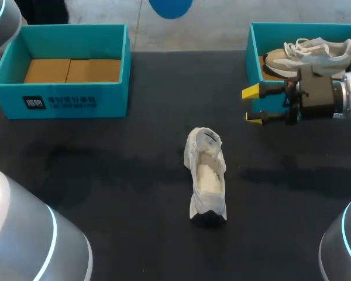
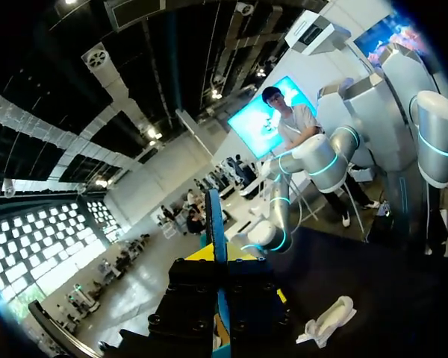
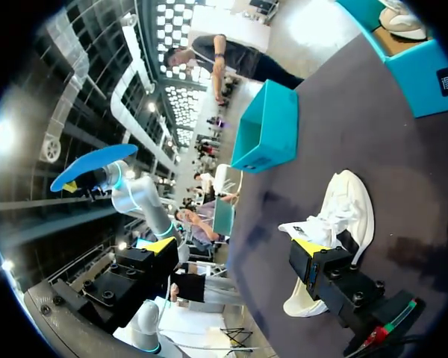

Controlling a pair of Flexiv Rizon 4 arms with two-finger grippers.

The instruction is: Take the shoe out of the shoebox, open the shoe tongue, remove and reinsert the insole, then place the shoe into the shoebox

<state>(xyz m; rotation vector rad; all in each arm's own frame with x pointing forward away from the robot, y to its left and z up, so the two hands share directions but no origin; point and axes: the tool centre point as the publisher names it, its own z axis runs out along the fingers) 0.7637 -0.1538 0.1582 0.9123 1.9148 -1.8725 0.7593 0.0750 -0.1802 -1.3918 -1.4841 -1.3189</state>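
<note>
Our white shoe (image 1: 206, 181) lies on the dark table (image 1: 105, 175), just below the middle of the head view and well apart from both boxes. Its opening faces up and its dark end points to the lower edge.

Our right claw (image 1: 253, 105) hangs at the right of that view, in front of the right box (image 1: 254, 47), its two yellow tips spread wide with nothing between them. In its own wrist view the right claw (image 3: 235, 246) gapes the same way, and the shoe (image 3: 343, 216) lies on the table just beyond one of its fingers.

A second shoe (image 1: 310, 54), beige and white, sits in the right box. The left box (image 1: 76, 99), at the upper left, shows only brown cardboard inside.

Our left claw (image 2: 222, 257) is pinching the blue insole (image 2: 215, 220), which stands edge-on between its fingers. The insole (image 1: 171, 7) shows at the top middle of the head view, cut off by the frame.
</note>
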